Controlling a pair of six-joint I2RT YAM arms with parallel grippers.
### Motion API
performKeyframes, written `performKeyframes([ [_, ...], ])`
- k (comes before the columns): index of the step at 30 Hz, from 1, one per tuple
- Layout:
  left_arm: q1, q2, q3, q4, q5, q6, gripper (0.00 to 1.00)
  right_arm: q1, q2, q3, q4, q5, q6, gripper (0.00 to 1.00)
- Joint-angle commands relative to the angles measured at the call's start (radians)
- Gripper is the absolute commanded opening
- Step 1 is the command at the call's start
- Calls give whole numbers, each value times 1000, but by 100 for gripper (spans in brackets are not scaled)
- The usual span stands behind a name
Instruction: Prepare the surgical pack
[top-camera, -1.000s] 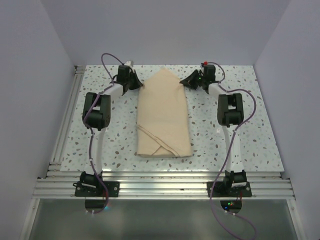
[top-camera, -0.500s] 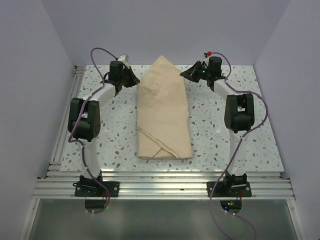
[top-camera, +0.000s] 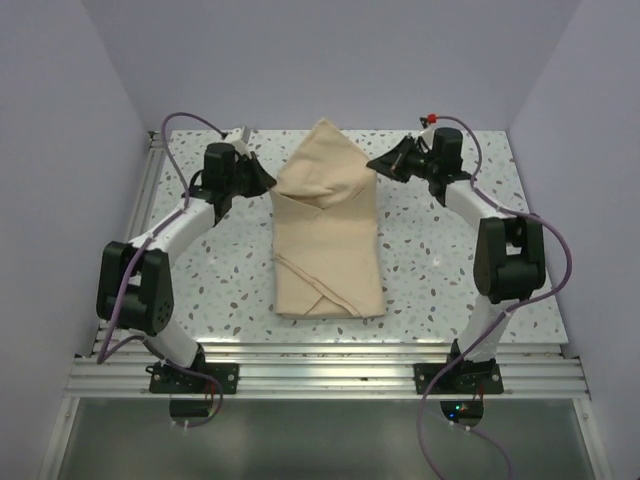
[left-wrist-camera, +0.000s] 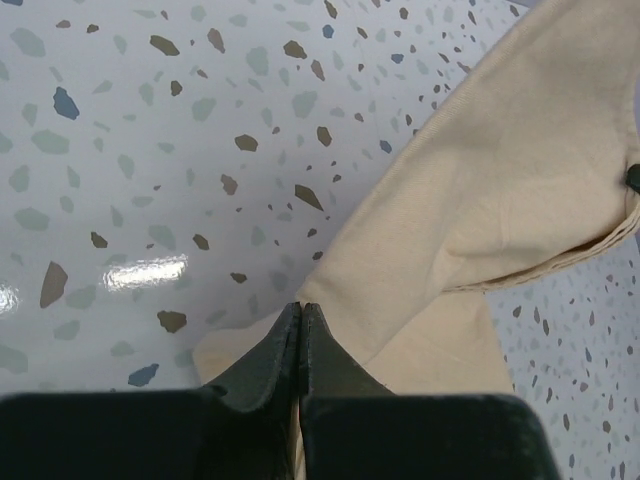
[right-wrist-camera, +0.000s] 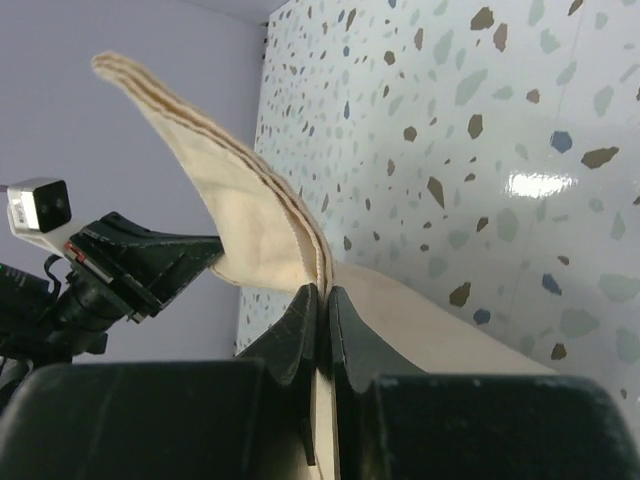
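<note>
Tan bundle (top-camera: 328, 250) sits mid-desk (top-camera: 430, 270), long side pointing away from the arm bases. Its far flap (top-camera: 322, 160) is lifted off the speckled top and pinched from both sides. The left end effector (top-camera: 270, 184) is clamped shut on the left edge, and the right end effector (top-camera: 373, 165) on the right edge. Purple cables (top-camera: 186, 116) loop over both arms. Aluminium rails (top-camera: 330, 375) run along the near side, and plain walls (top-camera: 330, 60) box it all in.
</note>
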Motion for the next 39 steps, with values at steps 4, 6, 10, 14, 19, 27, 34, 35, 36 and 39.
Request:
performKeyframes([
  [4, -64, -257, -115, 1, -56, -8, 0, -1, -283, -188, -1, -35, -66, 0],
  [6, -86, -335, -136, -63, -78, -8, 0, -1, -364, -251, -32, -31, -93, 0],
  [10, -138, -436, -202, -134, -130, -20, 0, -1, -487, -343, -125, -25, -147, 0],
  [14, -170, -531, -277, -174, -141, -34, 0, -1, -597, -433, -170, -31, -176, 0],
  [19, -185, -662, -381, -217, -130, -63, 0, -1, -708, -481, -303, -9, -221, 0],
  [27, -253, -749, -506, -315, -124, -151, 0, -1, -794, -640, -409, 0, -254, 0],
  [34, -307, -794, -599, -358, -119, -214, 0, 1, -863, -792, -438, 14, -236, 0],
  [35, -313, -797, -610, -366, -121, -220, 0, 2, -870, -823, -443, 12, -233, 0],
  [36, -326, -797, -631, -370, -130, -234, 0, 5, -881, -840, -444, 20, -230, 0],
  [39, -356, -794, -687, -369, -157, -264, 0, 10, -916, -894, -451, 52, -231, 0],
])
